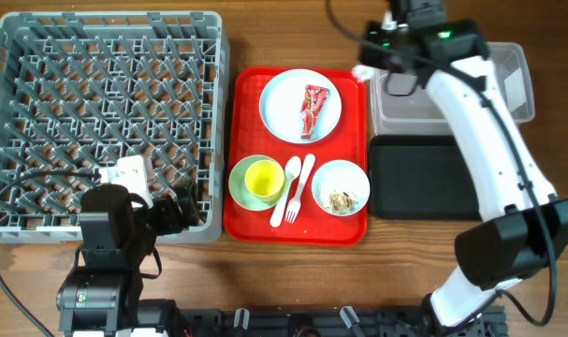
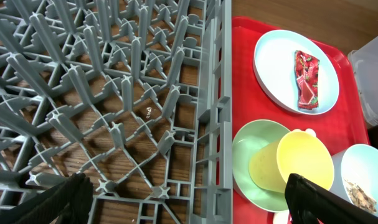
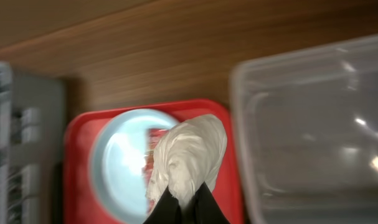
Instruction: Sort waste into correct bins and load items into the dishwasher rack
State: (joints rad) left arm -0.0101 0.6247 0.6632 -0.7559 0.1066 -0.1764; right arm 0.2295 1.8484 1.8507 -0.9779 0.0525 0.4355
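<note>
My right gripper [image 3: 185,200] is shut on the crumpled white paper scrap [image 3: 192,152] and holds it above the red tray's far right corner [image 1: 366,71], beside the clear tub [image 1: 508,84]. The red snack wrapper [image 1: 313,110] lies on the pale blue plate [image 1: 285,105]. The yellow cup [image 1: 262,178] sits in a green bowl [image 1: 239,183]. The white fork and spoon [image 1: 294,191] lie beside it. The other bowl [image 1: 341,187] holds brown food scraps. My left gripper [image 2: 189,205] is open and empty over the dishwasher rack's [image 1: 106,122] near right corner.
The red serving tray [image 1: 298,225] sits between the rack and the bins. The black tray [image 1: 422,176] lies in front of the clear tub. My white right arm reaches over both bins. Bare wooden table runs along the front edge.
</note>
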